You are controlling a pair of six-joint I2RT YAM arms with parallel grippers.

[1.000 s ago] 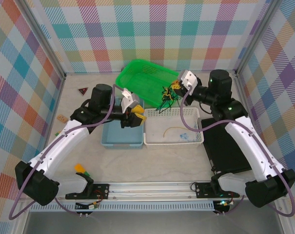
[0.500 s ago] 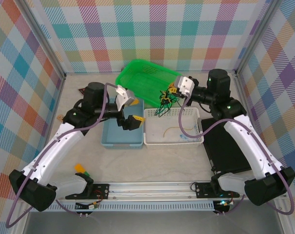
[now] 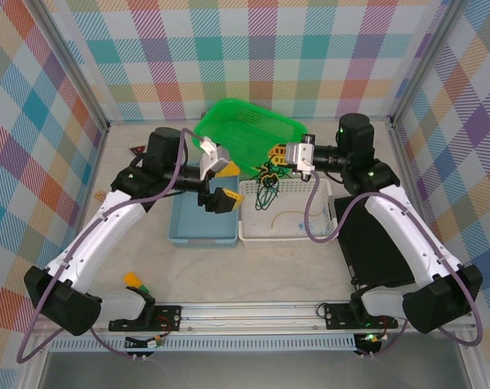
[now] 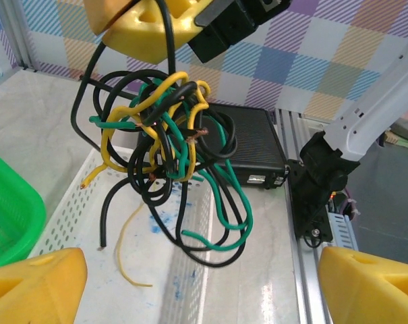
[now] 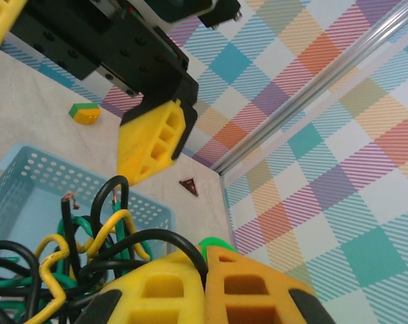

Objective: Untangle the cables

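The cables [image 4: 164, 138] hang as one knot of black, green and yellow wire. My right gripper [image 5: 205, 283] is shut on a black strand at the top of the knot. In the top view the cables [image 3: 266, 176] dangle from the right gripper [image 3: 279, 154] over the far left corner of the white basket [image 3: 329, 212]. My left gripper [image 3: 225, 183] stands open just left of the knot, nothing between its fingers [image 4: 30, 287]. A loose tan-yellow cable [image 4: 125, 251] lies on the white basket's floor, also visible as a cable [image 3: 287, 215] from above.
A blue basket [image 3: 198, 235] sits under my left gripper and a green basket [image 3: 246, 123] stands tilted behind. A black box [image 3: 376, 243] lies right of the white basket. A small red triangle [image 3: 137, 151] and a green-yellow block [image 3: 134, 280] lie at the left.
My left gripper opened wide and rose a little. My right gripper carried the knot of cables leftward and slightly nearer, towards the left gripper.
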